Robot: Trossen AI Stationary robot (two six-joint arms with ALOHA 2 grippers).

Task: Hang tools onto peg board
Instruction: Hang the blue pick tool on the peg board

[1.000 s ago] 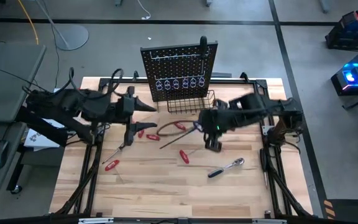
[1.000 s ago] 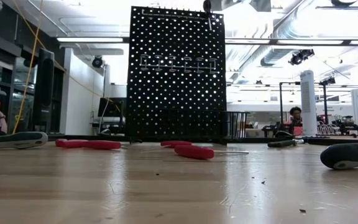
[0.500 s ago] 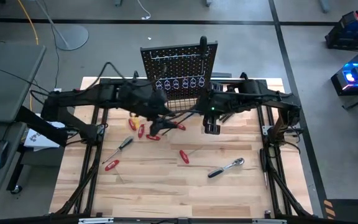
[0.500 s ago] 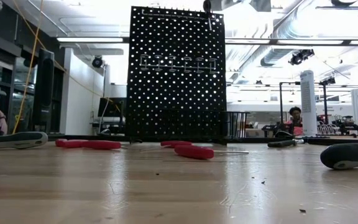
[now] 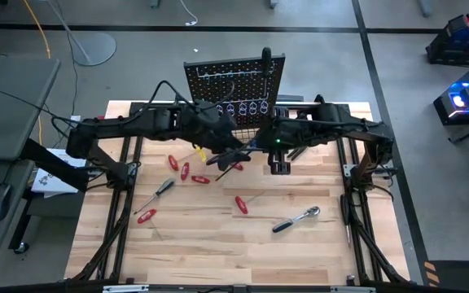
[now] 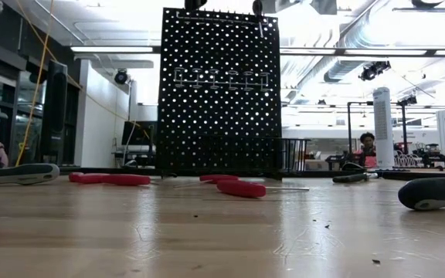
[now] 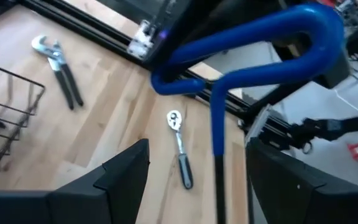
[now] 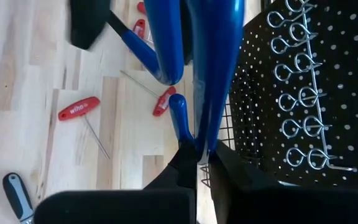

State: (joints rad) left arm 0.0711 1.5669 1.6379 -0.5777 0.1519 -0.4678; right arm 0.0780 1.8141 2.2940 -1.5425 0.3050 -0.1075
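I'm midway through a handover in front of the peg board (image 5: 234, 94). My right gripper (image 8: 197, 163) is pinched fully shut on the handle of the blue T-handle key (image 7: 253, 46), holding it above the table just before the board's wire basket (image 5: 247, 134). My left gripper (image 7: 197, 180) has its fingers spread wide on either side of the key's shaft — around it, not gripping it, as far as I can see.

The step in hand, I judge, is passing this key across so it can be turned and hung on the row of wire loop hooks (image 8: 300, 93). Next my left fingers must close squarely on the shaft before my right lets go; releasing early would drop it.

The other tools lie on the table — red-handled T-keys (image 5: 184, 169) near the board, a black-handled screwdriver (image 5: 159, 190), a chrome ratchet (image 5: 296, 219) farther out, pliers (image 7: 61, 62) by the basket.
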